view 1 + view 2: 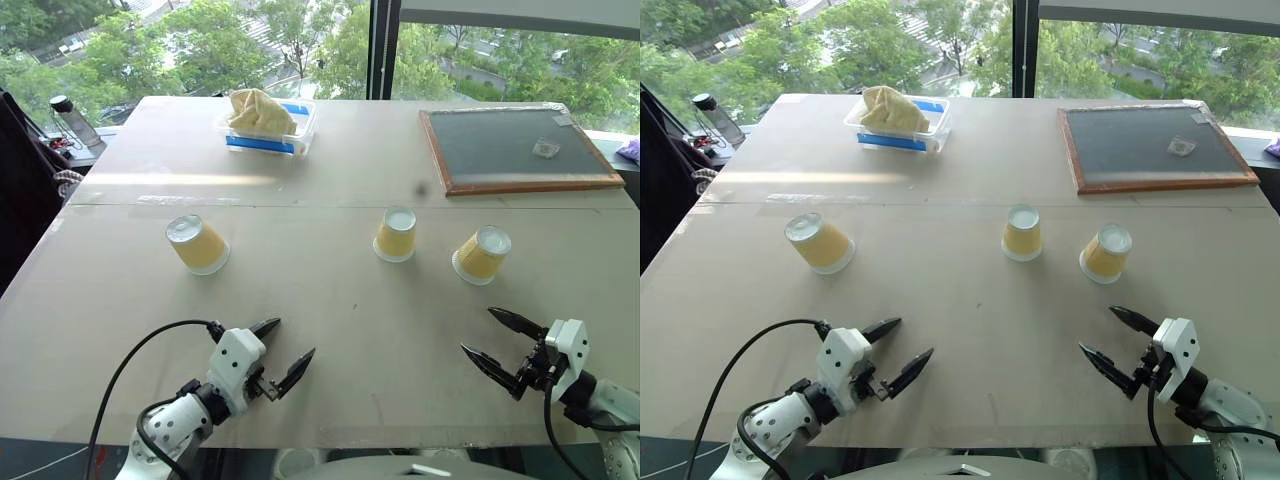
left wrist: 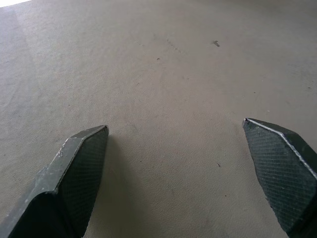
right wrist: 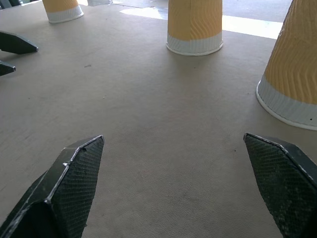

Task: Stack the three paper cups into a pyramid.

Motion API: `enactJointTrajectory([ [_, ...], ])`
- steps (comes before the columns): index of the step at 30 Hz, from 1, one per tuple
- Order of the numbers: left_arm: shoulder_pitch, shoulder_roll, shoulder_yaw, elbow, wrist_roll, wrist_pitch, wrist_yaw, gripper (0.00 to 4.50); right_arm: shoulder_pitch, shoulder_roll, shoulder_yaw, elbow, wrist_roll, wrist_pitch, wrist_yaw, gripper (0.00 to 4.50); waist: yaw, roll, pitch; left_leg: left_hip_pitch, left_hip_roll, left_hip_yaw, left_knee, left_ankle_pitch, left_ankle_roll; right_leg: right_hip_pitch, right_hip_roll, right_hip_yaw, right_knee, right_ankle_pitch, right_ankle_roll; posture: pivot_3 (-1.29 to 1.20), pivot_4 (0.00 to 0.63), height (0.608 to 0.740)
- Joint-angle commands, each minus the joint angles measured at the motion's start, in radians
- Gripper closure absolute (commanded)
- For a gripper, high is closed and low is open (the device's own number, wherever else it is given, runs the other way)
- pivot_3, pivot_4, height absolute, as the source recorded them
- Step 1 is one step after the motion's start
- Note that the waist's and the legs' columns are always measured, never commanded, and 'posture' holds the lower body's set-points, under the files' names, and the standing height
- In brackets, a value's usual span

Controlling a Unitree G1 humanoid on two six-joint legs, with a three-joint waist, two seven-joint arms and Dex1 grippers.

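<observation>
Left eye view: both end effectors point(image 1: 289, 344) point(image 1: 491, 335) gape wide, holding nothing.

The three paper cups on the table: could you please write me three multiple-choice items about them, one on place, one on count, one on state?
1. Where does the lone cup stand?
A. On the robot's left, apart from the other two
B. On the chalkboard
C. Inside the plastic tub

2. How many cups stand on the table?
A. Two
B. Three
C. Four

3. How do the cups stand?
A. Stacked as a pyramid
B. Lying on their sides
C. Upside down, rims on the table, each apart

Answers: 1 A, since the middle cup and the right cup sit close together on the other side. 2 B, three show. 3 C, white bases face up and none touch; both the left hand and right hand are open and hold nothing.
</observation>
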Motion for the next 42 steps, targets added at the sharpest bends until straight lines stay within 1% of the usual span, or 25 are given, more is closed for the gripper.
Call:
enactJointTrajectory([
  [1,0.011,-0.006,0.032,0.013,-0.024,-0.032,-0.016,0.03,0.007,0.006,-0.009,-0.007,0.007,-0.032,0.013,0.00,0.000,0.000,0.000,0.000,0.000,0.000,0.000,0.000,0.000,0.000,0.000,0.000,0.000,0.000,0.000,0.00,0.150,0.740],
  [4,-0.007,-0.003,0.073,0.049,-0.066,-0.066,-0.052,0.03,0.011,0.013,-0.004,-0.002,0.001,-0.051,0.013,0.00,0.000,0.000,0.000,0.000,0.000,0.000,0.000,0.000,0.000,0.000,0.000,0.000,0.000,0.000,0.000,0.00,0.150,0.740],
  [16,-0.037,-0.006,0.078,0.100,-0.076,-0.111,-0.109,0.03,0.011,0.021,-0.003,-0.040,0.006,-0.049,-0.010,0.00,0.000,0.000,0.000,0.000,0.000,0.000,0.000,0.000,0.000,0.000,0.000,0.000,0.000,0.000,0.000,0.00,0.150,0.740],
  [20,-0.045,0.001,0.081,0.107,-0.082,-0.108,-0.124,0.03,-0.018,0.025,0.010,-0.104,0.028,0.012,-0.053,0.00,0.000,0.000,0.000,0.000,0.000,0.000,0.000,0.000,0.000,0.000,0.000,0.000,0.000,0.000,0.000,0.00,0.150,0.740],
  [24,-0.074,0.056,0.097,0.087,-0.129,-0.070,-0.191,0.03,-0.117,0.030,0.068,-0.201,0.027,0.116,-0.123,0.00,-0.007,-0.001,0.000,0.001,0.001,0.000,0.000,0.000,0.000,0.000,0.001,0.000,0.001,0.000,0.000,0.00,0.150,0.740],
  [29,-0.158,0.154,0.147,0.068,-0.245,-0.006,-0.308,0.03,-0.306,0.078,0.176,-0.225,-0.073,0.253,-0.290,0.00,-0.010,-0.001,0.000,0.000,0.000,-0.002,0.000,0.000,0.000,0.000,0.001,-0.002,0.001,0.000,-0.001,0.00,0.150,0.740],
  [33,-0.305,0.263,0.214,0.082,-0.385,0.087,-0.428,0.03,-0.510,0.187,0.257,-0.100,-0.147,0.296,-0.391,0.00,-0.015,-0.001,0.001,-0.002,-0.001,-0.003,0.000,0.000,0.000,-0.001,0.001,-0.003,0.001,0.003,-0.004,0.00,0.150,0.740],
  [36,-0.391,0.320,0.233,0.110,-0.418,0.124,-0.494,0.03,-0.613,0.246,0.278,0.011,-0.187,0.300,-0.430,0.00,-0.021,-0.001,0.001,-0.002,-0.002,-0.003,0.000,0.000,0.000,-0.001,0.001,-0.004,0.001,0.003,-0.005,0.00,0.150,0.740],
  [38,-0.439,0.346,0.253,0.130,-0.445,0.154,-0.524,0.03,-0.668,0.272,0.297,0.077,-0.201,0.282,-0.421,0.00,-0.023,-0.001,0.002,-0.002,-0.002,-0.003,0.000,0.000,0.000,-0.001,0.001,-0.003,0.001,0.003,-0.005,0.00,0.150,0.740],
  [42,-0.491,0.366,0.263,0.175,-0.446,0.175,-0.569,0.03,-0.761,0.316,0.308,0.189,-0.229,0.281,-0.436,0.00,-0.028,0.000,0.002,-0.005,-0.003,-0.003,-0.001,0.000,0.000,-0.004,0.001,-0.004,0.000,0.005,-0.001,0.00,0.150,0.740],
])
